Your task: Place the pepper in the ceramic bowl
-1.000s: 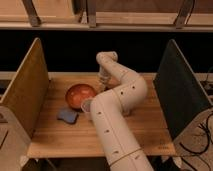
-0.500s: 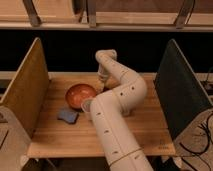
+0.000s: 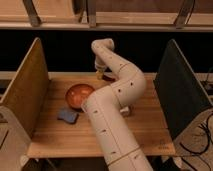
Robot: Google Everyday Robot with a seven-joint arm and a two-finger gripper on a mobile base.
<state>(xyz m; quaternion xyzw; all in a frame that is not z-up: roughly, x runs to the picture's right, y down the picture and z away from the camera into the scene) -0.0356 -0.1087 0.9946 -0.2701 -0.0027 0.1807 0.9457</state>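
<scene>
Change: arm's upper end has drifted slightly left and up over the last second; ceramic bowl (image 3: 69, 96) and blue pad (image 3: 67, 116) unmoved
Gripper (image 3: 100, 74): points down over the back of the table (image 3: 145, 125), behind the bowl and off to its right; shut, may hold something thin
Pepper (image 3: 100, 78): probably the small yellowish bit at the gripper's tip; not in the bowl
Bowl: left of centre, near the pad; looks empty
Meaning: looks like carry towards the bowl; placement not yet done

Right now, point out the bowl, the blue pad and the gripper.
bowl (image 3: 76, 95), camera view, bare inside surface.
blue pad (image 3: 67, 116), camera view, top face.
gripper (image 3: 100, 75), camera view, its tip, behind the bowl.
</scene>
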